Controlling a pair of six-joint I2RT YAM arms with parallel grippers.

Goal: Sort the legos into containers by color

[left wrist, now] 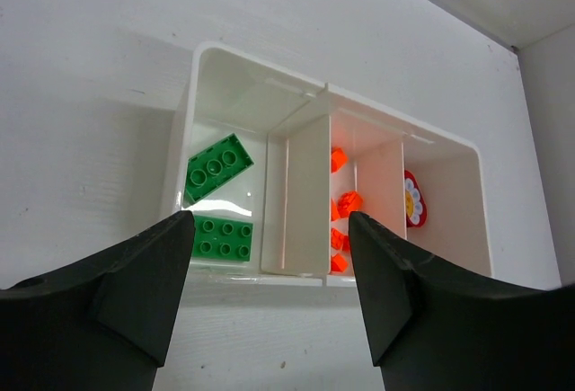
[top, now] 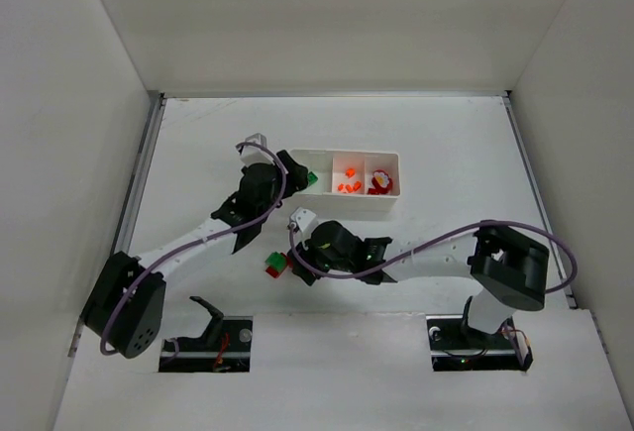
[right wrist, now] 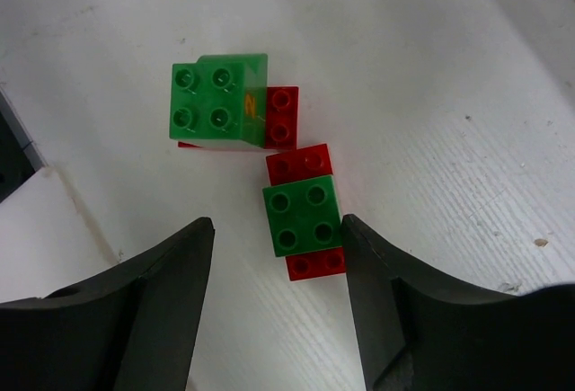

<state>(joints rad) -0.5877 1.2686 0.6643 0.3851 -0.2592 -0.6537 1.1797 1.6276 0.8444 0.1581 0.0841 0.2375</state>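
Green-and-red legos (right wrist: 301, 216) under the wide-apart, empty right end effector (right wrist: 277, 229); left end effector (left wrist: 269, 220) equally agape above the tray (left wrist: 235, 94).

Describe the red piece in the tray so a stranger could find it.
Start at the white tray. Its right-end compartment, beside the orange bits, holds the red piece. Only it shows a white flower with a yellow centre.

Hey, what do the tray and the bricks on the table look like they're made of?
The tray is probably thin white plastic with a glossy finish; its walls look faintly translucent. The bricks are probably hard moulded plastic, smooth with a slight sheen, judging by the crisp studs and even colour.
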